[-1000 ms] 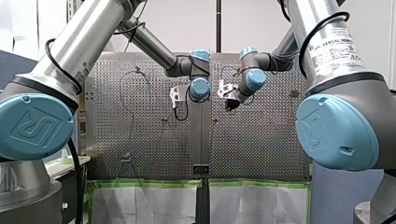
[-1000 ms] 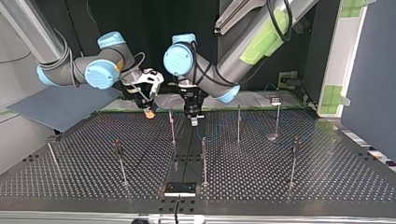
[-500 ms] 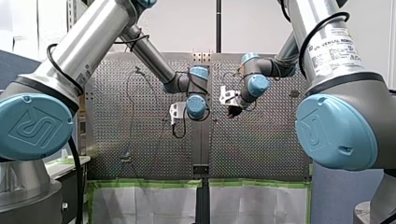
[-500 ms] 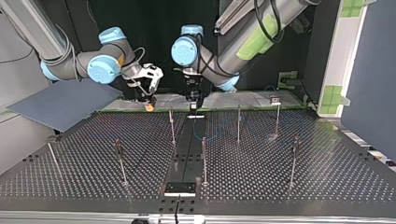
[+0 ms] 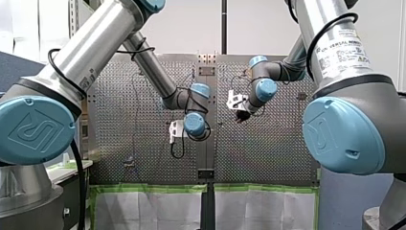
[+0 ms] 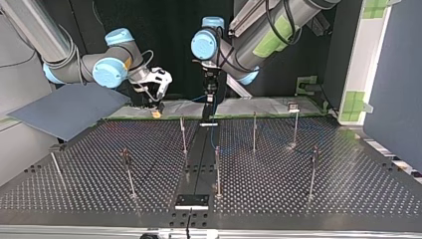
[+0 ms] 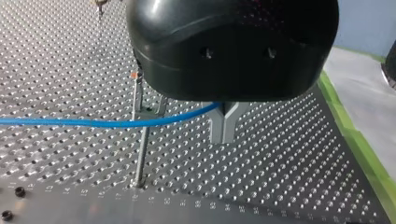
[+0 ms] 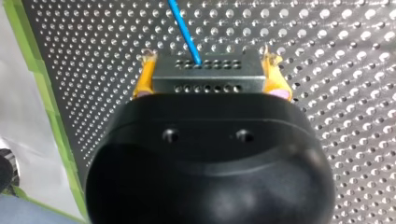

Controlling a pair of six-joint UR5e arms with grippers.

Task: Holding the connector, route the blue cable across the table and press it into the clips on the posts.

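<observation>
My right gripper (image 8: 209, 63) clamps the connector (image 8: 208, 80), my left gripper (image 7: 223, 134) is closed on the blue cable (image 7: 70, 123) just beside a post (image 7: 141, 154), so pressing into the clips (image 7: 148, 99) looks mostly undone.

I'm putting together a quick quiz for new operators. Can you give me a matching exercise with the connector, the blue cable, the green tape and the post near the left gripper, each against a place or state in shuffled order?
Things:
1. connector
2. blue cable
3. green tape
4. post

Places or states:
A. stands upright on the perforated table
B. runs sideways into my left gripper
C. clamped in my right gripper, between its yellow pads
D. lines the table's edge

Pairs: 1-C, 2-B, 3-D, 4-A.
</observation>
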